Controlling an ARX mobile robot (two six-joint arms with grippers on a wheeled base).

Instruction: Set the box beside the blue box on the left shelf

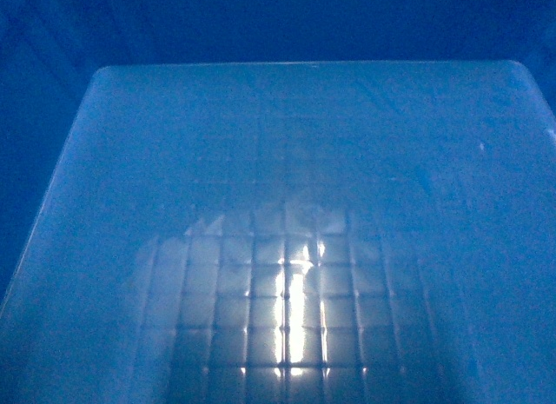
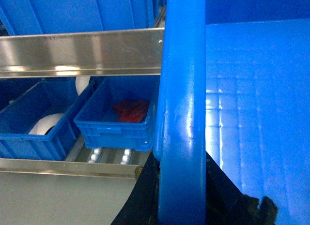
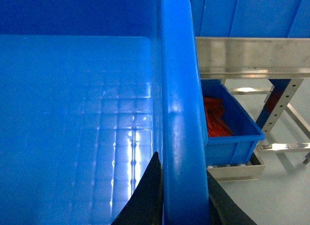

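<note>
Steel shelf rail [image 2: 82, 51] straight ahead, with small blue bins [image 2: 118, 118] on rollers beneath. The box [image 1: 287, 248] is held up, filling the head view. Left gripper [image 2: 181, 196] and right gripper [image 3: 184, 196] each clamp a side rim. Risk: with that view blocked, its rim could strike the rail.

I could read no text, label, brand, number or sign in any view, on the crates or the shelf rails.
</note>
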